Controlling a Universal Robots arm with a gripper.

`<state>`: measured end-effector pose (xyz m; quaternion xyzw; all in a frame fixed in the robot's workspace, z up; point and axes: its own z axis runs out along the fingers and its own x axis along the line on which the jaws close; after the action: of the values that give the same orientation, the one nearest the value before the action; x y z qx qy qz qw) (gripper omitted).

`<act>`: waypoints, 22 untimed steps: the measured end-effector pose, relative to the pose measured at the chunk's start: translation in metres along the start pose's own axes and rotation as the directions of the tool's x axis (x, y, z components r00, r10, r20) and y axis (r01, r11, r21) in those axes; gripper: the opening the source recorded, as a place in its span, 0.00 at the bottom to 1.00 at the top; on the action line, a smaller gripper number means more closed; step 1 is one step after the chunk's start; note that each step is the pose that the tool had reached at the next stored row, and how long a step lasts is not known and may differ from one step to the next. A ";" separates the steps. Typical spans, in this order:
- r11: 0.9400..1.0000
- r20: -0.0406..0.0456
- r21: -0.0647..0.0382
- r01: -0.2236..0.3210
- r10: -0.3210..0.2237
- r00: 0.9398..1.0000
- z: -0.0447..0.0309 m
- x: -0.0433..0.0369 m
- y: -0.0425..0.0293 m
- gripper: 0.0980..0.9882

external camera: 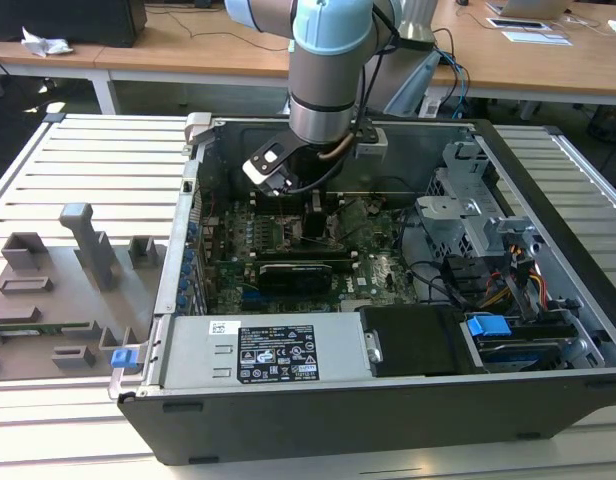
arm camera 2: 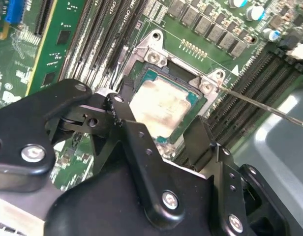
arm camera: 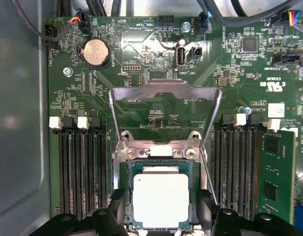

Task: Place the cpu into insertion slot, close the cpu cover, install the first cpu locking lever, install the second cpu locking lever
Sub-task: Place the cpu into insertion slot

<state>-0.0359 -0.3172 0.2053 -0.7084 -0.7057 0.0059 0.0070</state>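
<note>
In the exterior view, the open computer case (external camera: 318, 420) sits on a slatted worktop (external camera: 88, 150). Its power supply (external camera: 263, 352) runs across the lower middle of the frame, and a grey fixture tray (external camera: 58, 290) lies at the exterior view's left. Beyond, a drive cage (external camera: 478, 215) stands at the exterior view's right, and the arm (external camera: 328, 70) reaches down toward the motherboard (external camera: 373, 225).

In the first wrist view, memory slots (arm camera: 77, 167) flank the insertion slot (arm camera: 126, 177), and the cpu cover (arm camera: 164, 91) stands raised beyond it. The end effector (arm camera: 161, 204) is spread wide, with its fingers (arm camera: 115, 209) either side of the cpu (arm camera 2: 160, 105) and clear of its edges. The cpu lies flat in the insertion slot.
</note>
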 end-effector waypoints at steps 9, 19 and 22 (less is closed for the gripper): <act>1.000 0.001 0.000 0.022 -0.022 1.000 -0.0036 0.0035 -0.0041 0.29; 0.998 0.003 0.001 0.063 -0.063 0.998 0.0014 -0.0011 -0.0067 0.01; 0.998 0.002 0.001 0.062 -0.062 0.998 0.0015 -0.0009 0.0043 0.01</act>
<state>-0.0316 -0.3181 0.2037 -0.6860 -0.7275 0.0068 0.0070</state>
